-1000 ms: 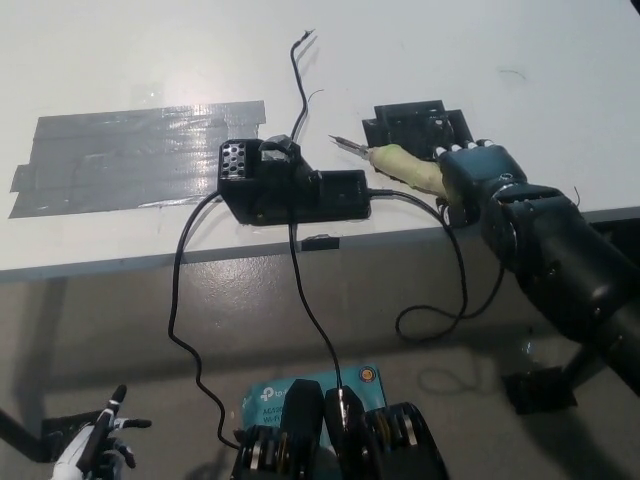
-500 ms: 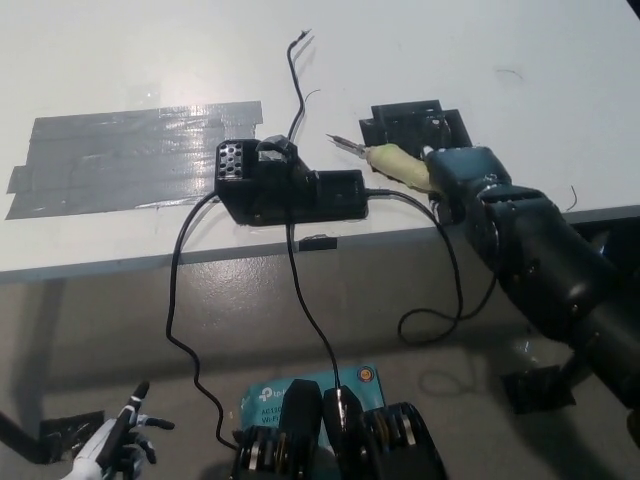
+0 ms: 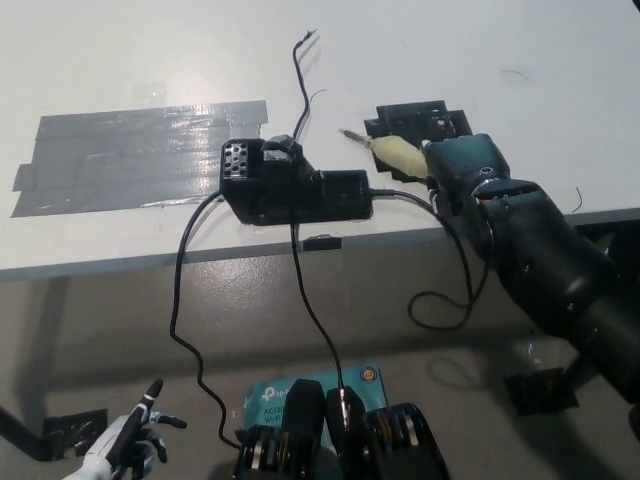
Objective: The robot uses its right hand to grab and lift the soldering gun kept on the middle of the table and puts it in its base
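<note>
Right robot hand (image 3: 462, 172) clamped on the soldering gun (image 3: 398, 152).
It has closed on the handle at the black base (image 3: 415, 121) on the worktop (image 3: 120, 60); lifting remains. Left robot hand (image 3: 128, 450) rests low, fingers apart.

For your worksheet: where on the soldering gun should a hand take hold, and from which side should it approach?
Grip the soldering gun by its thick yellowish handle, coming from the cord end at the right, as the right hand does. The thin metal tip points left and offers no safe hold.

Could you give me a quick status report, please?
Right hand shut on soldering gun, over its base. Left hand idle, low. Cord trailing off table edge.
</note>
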